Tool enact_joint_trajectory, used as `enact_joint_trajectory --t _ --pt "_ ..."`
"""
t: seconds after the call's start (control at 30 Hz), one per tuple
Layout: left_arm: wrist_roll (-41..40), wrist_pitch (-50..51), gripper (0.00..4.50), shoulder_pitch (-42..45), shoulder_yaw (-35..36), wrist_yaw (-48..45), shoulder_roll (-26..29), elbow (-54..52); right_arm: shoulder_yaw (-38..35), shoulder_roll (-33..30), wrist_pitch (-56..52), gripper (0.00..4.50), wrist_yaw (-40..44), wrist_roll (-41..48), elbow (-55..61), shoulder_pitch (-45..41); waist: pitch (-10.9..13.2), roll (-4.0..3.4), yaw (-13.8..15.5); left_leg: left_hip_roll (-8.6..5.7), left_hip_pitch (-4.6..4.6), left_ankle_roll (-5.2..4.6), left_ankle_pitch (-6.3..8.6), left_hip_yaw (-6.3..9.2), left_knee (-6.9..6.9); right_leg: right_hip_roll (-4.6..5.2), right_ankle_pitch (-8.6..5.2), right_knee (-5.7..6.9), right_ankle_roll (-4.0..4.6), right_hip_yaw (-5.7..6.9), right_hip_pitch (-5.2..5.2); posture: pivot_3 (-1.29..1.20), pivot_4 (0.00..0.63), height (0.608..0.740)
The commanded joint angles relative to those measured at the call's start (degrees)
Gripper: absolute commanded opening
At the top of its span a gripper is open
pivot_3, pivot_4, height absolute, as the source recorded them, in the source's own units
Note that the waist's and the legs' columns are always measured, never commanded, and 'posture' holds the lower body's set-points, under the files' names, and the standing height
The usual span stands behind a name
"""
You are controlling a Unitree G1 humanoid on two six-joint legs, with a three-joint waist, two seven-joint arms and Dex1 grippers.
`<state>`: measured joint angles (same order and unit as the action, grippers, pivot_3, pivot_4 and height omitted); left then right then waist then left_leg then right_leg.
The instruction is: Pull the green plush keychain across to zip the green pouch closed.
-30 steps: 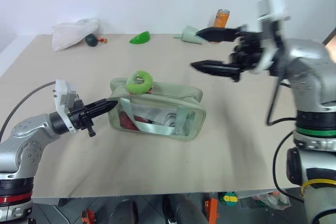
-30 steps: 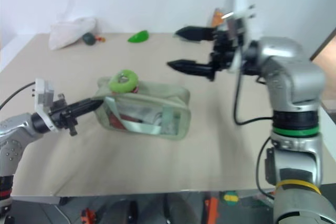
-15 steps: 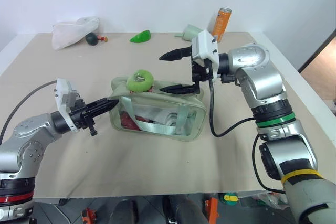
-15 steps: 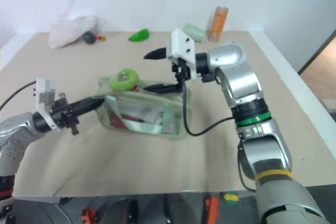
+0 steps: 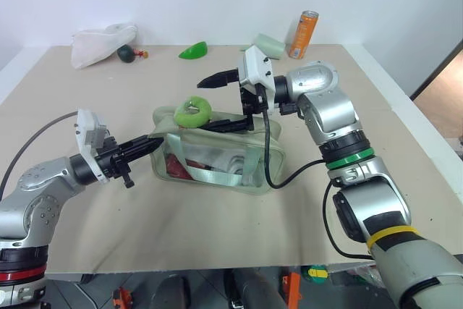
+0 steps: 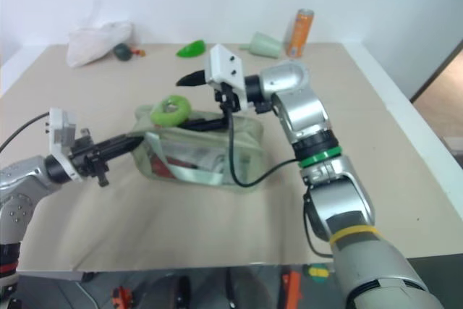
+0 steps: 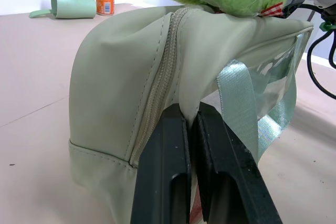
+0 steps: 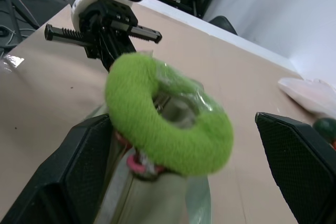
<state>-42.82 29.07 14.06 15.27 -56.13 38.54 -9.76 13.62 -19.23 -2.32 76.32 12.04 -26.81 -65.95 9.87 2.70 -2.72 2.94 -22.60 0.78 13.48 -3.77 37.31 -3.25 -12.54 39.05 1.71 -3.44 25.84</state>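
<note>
1. Green plush keychain [image 5: 192, 111] sits on top of the green pouch [image 5: 217, 151] at its left end, where it was a second ago.
2. Left gripper [image 5: 155, 142] has kept its place, fingers together and clamped on the pouch's left end beside the zipper.
3. Right gripper [image 5: 211, 103] has swung in from the far right of the table; its fingers [image 8: 84, 169] stand wide apart on either side of the keychain, not yet touching it.
</note>
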Motion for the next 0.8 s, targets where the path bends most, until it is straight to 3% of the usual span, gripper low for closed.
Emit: enact_joint_trajectory --t 0.03,0.3,0.37,0.6,0.8 --pt "-0.1 -0.6 0.00 -0.5 0.7 0.6 -0.3 -1.7 -0.3 1.0 0.8 3.33 1.3 0.2 0.0 -2.0 0.0 0.00 0.0 0.00 0.00 0.00 0.00 0.00 0.00 0.00 0.00 0.00 0.00 0.00 0.00 0.00 0.150 0.740" --pt "0.1 -1.0 0.00 -1.1 1.0 1.4 -0.5 -2.1 -0.4 1.8 0.3 0.46 3.2 0.3 -0.1 -1.7 0.0 0.00 0.0 0.00 0.00 0.00 0.00 0.00 0.00 0.01 0.00 0.01 0.01 0.00 0.00 0.00 0.150 0.740" --pt "0.1 -1.2 0.00 -1.3 1.1 1.4 -0.5 -2.1 -0.4 1.9 0.1 0.05 3.5 0.3 -0.1 -1.7 0.0 0.00 0.0 0.00 0.00 0.00 0.00 0.00 0.00 0.01 0.01 0.01 0.01 0.00 0.00 0.00 0.150 0.740" --pt "0.1 -1.7 0.00 -1.8 1.3 1.6 -0.6 -2.2 -0.5 1.1 -2.3 0.05 6.5 1.0 1.0 -1.3 0.0 0.00 0.0 0.00 0.01 0.00 0.00 0.00 0.00 0.00 0.01 0.01 0.01 0.00 0.00 0.00 0.150 0.740" --pt "0.2 -2.1 0.00 -1.7 0.7 1.5 -0.9 -1.9 -4.3 -3.7 0.6 0.05 0.9 -1.5 -1.8 -3.7 0.0 0.00 0.0 -0.01 0.00 0.00 0.00 0.00 0.01 0.02 0.01 0.02 0.01 0.00 0.00 0.00 0.150 0.740"
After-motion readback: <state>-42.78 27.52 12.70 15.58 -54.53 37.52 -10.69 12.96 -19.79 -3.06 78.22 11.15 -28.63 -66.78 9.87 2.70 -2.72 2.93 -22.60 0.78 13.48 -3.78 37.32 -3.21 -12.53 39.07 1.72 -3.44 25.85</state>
